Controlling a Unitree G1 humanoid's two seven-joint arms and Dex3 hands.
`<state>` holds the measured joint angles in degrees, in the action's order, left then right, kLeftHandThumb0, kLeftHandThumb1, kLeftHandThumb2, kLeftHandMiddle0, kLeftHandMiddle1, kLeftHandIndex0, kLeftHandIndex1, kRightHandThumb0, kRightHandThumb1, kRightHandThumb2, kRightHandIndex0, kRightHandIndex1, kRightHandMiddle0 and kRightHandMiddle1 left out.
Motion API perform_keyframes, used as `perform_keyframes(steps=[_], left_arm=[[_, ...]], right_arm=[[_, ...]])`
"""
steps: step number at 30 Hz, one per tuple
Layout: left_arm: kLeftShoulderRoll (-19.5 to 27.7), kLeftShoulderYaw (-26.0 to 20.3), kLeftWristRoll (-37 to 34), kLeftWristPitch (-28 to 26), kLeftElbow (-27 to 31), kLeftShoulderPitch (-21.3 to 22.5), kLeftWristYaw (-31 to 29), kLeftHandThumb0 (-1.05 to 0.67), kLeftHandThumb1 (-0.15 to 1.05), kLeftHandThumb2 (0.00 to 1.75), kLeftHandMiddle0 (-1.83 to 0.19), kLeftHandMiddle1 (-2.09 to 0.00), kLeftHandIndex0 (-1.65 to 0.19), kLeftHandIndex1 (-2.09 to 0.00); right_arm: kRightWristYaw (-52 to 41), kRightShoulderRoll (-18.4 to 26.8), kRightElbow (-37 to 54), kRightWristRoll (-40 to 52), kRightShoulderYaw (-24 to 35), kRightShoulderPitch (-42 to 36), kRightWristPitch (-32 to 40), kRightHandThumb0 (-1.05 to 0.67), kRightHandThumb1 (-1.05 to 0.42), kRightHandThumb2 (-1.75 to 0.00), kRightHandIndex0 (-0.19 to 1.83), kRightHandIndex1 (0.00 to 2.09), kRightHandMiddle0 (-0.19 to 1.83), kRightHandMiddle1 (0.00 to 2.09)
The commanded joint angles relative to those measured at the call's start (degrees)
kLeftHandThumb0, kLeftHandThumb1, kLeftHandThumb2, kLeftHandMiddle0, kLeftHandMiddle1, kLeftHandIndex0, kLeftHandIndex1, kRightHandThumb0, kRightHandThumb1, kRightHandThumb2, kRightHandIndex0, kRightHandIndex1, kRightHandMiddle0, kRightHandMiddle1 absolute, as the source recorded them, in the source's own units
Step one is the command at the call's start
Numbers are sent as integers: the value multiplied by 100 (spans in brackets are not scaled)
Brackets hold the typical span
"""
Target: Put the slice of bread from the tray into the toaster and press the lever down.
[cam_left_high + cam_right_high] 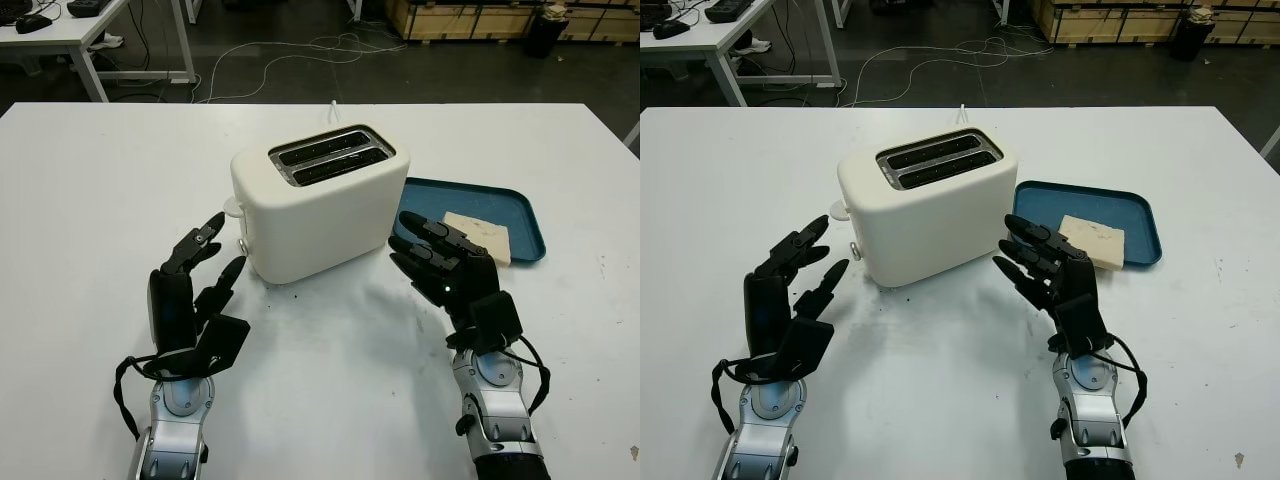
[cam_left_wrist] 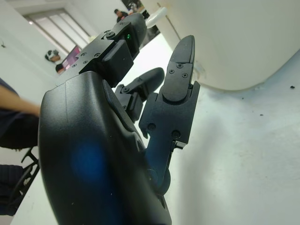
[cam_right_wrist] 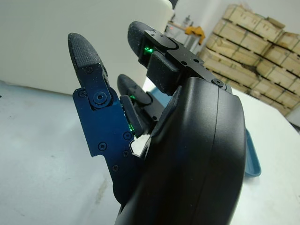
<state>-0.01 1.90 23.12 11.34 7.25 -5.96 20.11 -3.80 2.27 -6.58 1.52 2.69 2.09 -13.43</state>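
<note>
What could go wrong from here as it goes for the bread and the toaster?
The bread slice lies flat in the blue tray, so the open right hand beside it may push it around or tip the tray's rim rather than lift it. The toaster stands loose on the table; pressing its lever with the open left hand nearby could shove it.

Cream toaster mid-table, bread waiting on a blue tray beside it.

The toaster (image 1: 318, 203) stands upright on the white table, two long slots open on top and both empty, set at a slant. Its lever (image 1: 234, 208), a pale knob, sticks out of the end wall facing the robot's left. The blue tray (image 1: 512, 203) lies flat just beside the toaster's other end, and the slice of bread (image 1: 483, 235) lies flat in it near the front rim.
</note>
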Motion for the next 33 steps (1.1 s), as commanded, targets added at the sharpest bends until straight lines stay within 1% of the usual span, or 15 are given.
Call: perform_keyframes(steps=[1, 9, 13, 14, 16, 19, 22, 24, 27, 29, 33], left_arm=[[-8, 32, -18, 51, 43, 53, -13, -30, 92, 16, -49, -81, -71, -1], [40, 42, -63, 10, 69, 36, -142, -30, 92, 16, -48, -82, -72, -1], [53, 22, -103, 120, -3, 64, -123, -30, 92, 16, -48, -83, -72, -1], [61, 13, -103, 137, -26, 72, -108, -30, 92, 16, -48, -83, -72, -1], [72, 1, -114, 162, -51, 70, -100, -32, 92, 17, -48, -84, -72, -1], [71, -11, -107, 174, -75, 72, -66, -31, 92, 16, -48, -84, -73, -1], [72, -1, -71, 136, -33, 49, -65, -30, 92, 16, -48, -83, -73, -1], [67, 8, -64, 125, -22, 36, -69, -30, 92, 16, -48, -82, -72, -1], [63, 27, -44, 179, -67, 34, -39, -30, 92, 17, -49, -82, -72, -1], [79, 37, -15, 201, -90, 42, -23, -30, 92, 17, -49, -83, -72, -1], [62, 27, -71, 225, -85, 44, -50, -28, 92, 17, -49, -83, -72, -1]], right_arm=[[-2, 7, -29, 0, -2, 39, -193, -49, -79, 0, 92, 0, 86, 0], [-10, -37, 12, 35, -19, 1, -106, -48, -78, 0, 92, 0, 87, 0], [-100, 8, 76, 55, -40, -17, -160, -50, -79, 0, 91, 0, 86, 0], [-124, 42, 97, 36, -33, -34, -239, -50, -79, 0, 91, 0, 86, 0], [-82, 206, 59, -191, 20, -59, -712, -48, -79, 0, 90, 0, 83, 0], [538, 644, -114, -1116, 278, -50, -1650, -50, -80, 0, 89, 0, 81, 0], [1290, 1174, -136, -2172, 583, -64, -2070, -51, -82, -1, 83, 0, 75, 0], [1811, 1511, -199, -2876, 700, -72, -2042, -49, -82, -1, 79, 0, 73, 0], [2300, 1955, -491, -3582, 708, -55, -1713, -45, -79, 0, 72, 0, 68, 0], [2582, 2171, -688, -3975, 627, -47, -1536, -47, -79, 0, 69, 0, 66, 0], [3051, 2424, -971, -4556, 377, -8, -1171, -54, -79, 0, 62, 0, 60, 0]])
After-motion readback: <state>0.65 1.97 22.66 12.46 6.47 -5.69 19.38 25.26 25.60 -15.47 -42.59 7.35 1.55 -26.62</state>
